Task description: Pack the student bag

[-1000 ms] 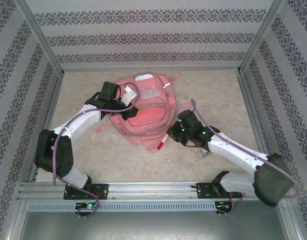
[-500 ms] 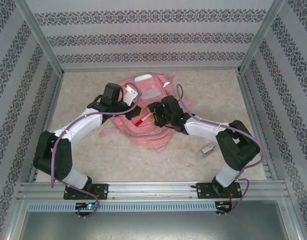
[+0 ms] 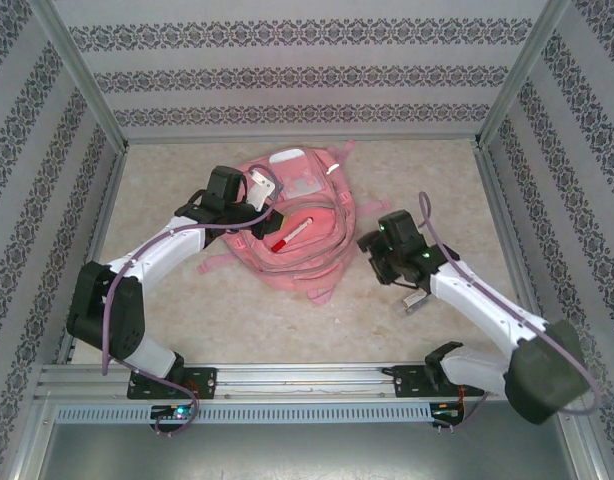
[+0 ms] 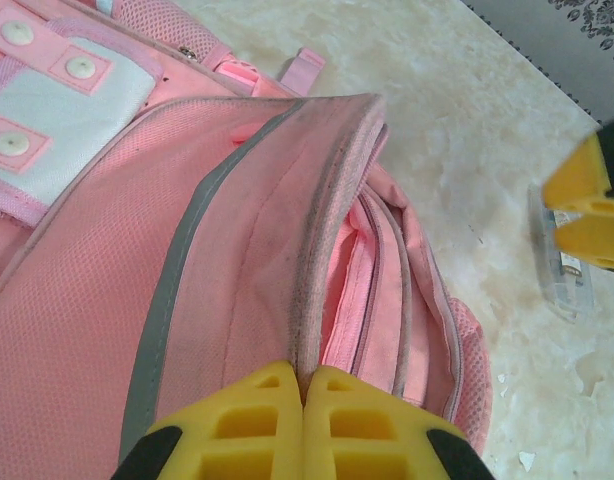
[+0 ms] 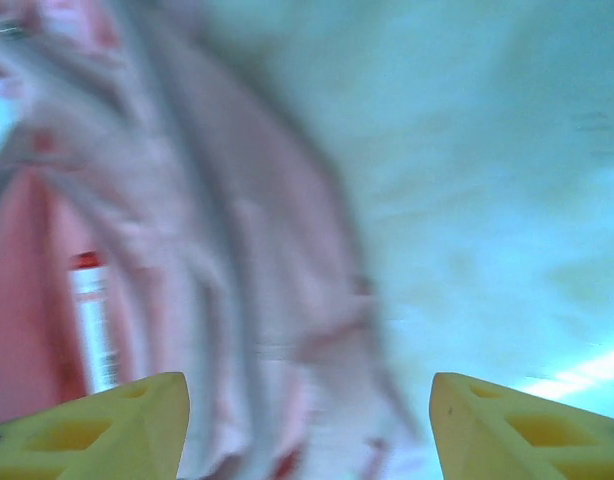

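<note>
The student bag is pink with grey strips; the table is marbled beige.

The student bag lies mid-table. A marker lies inside its open compartment. A small object sits at the bag's four o'clock, apart.

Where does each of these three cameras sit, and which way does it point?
Top: above and behind both arms, looking down on table and backpack.
Left wrist: on the left gripper, shut, pinching the backpack's rim.
Right wrist: blurred; on the right gripper, open, facing backpack and marker.
All share the backpack.
</note>
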`<state>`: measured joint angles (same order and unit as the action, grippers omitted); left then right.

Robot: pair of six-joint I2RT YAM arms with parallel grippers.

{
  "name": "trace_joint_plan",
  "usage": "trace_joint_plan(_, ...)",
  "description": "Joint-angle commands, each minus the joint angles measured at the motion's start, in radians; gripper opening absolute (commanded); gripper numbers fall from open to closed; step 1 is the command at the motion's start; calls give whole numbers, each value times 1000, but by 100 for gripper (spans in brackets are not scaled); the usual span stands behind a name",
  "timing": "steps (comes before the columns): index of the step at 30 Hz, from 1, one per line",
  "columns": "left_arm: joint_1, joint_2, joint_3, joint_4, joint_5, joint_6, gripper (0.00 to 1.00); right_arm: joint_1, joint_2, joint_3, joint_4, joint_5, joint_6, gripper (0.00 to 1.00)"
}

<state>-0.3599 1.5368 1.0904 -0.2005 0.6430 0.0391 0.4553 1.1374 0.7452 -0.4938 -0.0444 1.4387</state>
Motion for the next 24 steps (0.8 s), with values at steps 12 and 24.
trace_joint_plan(12, -7, 8, 19, 65, 48, -32, 0, -264, -21, -208, -327, 56, -202, 89)
trace_joint_plan(24, -7, -14, 4, 40, 35, -10, 0, -273, 207, -130, -193, 30, -354, 77)
